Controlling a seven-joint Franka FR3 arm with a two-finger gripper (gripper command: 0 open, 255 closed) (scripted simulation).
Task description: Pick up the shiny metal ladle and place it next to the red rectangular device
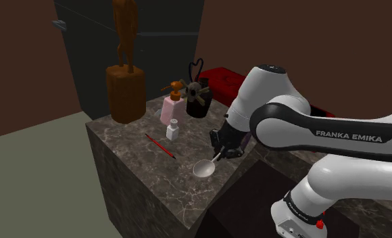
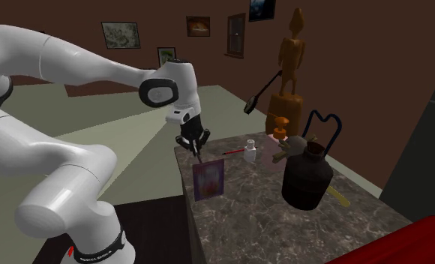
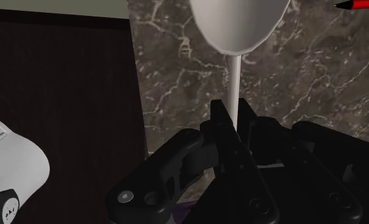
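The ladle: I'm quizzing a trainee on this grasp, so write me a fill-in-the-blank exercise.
The gripper is shut on the ladle's ____.
The thin pencil lying on the counter is ____.
The small bottle beside the pink one is ____.
Missing words: handle; red; white.

A dark marbled counter [image 1: 140, 169] carries a brown carved figure [image 1: 126, 81] on a block at its far corner. Near it stands a pink bottle [image 1: 174, 107] with an orange pump, a small white bottle [image 1: 172, 129] just before it, and a thin red pencil [image 1: 160, 145] lying flat. A black jug [image 1: 197, 101] stands beside the pink bottle. Framed pictures [image 2: 121, 34] hang on the brown wall
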